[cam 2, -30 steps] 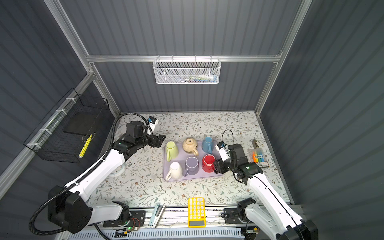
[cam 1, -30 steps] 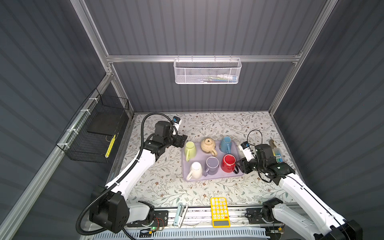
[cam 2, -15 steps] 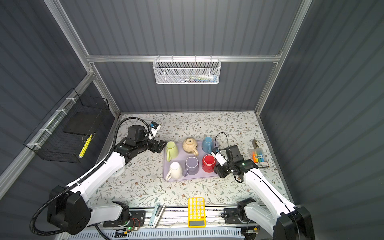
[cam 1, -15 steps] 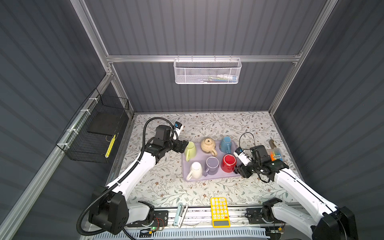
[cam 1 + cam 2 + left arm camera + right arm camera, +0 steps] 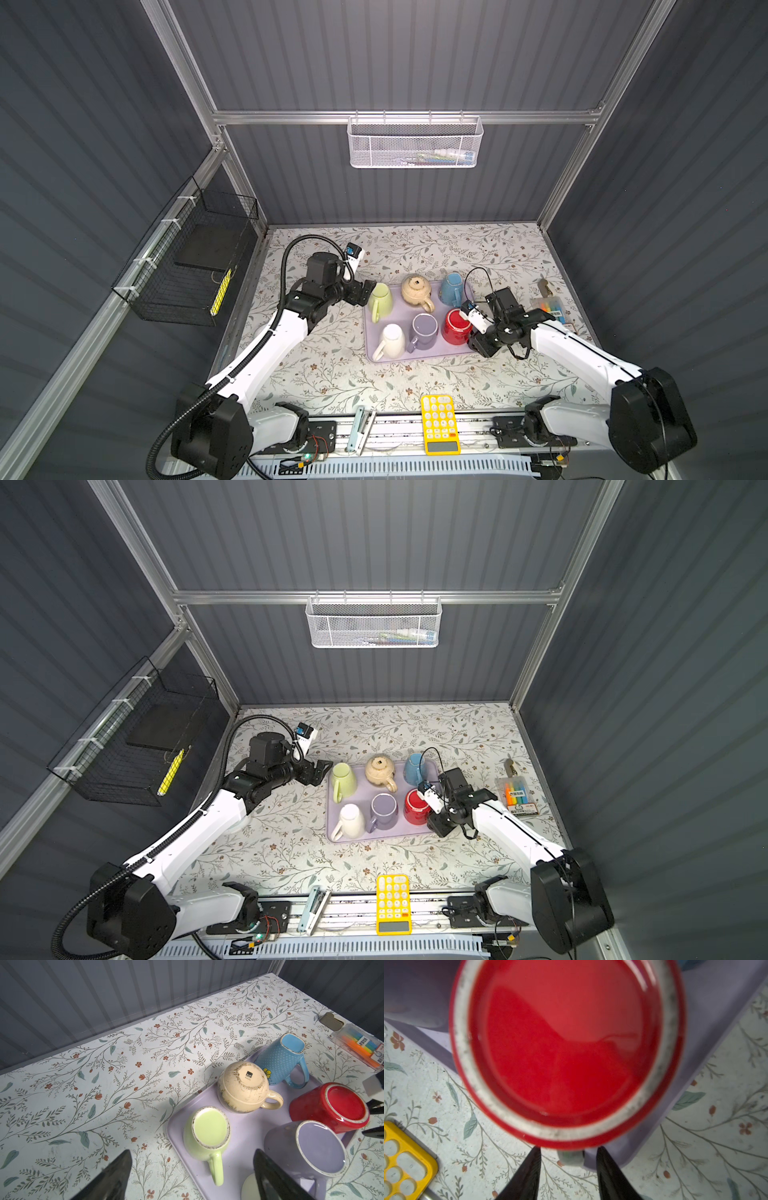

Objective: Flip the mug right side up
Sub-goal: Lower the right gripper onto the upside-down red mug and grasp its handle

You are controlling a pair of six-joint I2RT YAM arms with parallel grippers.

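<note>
One glossy red ceramic mug [image 5: 456,326] sat base-up at the front right corner of the lavender plastic tray [image 5: 415,360]. The right gripper [image 5: 568,1159] met its side, fingers slightly apart, grip unclear. The left gripper [image 5: 369,291] gaped wide beside a pale green mug [image 5: 380,300].

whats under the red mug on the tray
The glossy red ceramic mug stands base-up on the lavender plastic tray, near a corner. Whatever lies beneath its mouth, and its inside, is covered by the mug itself.
</note>
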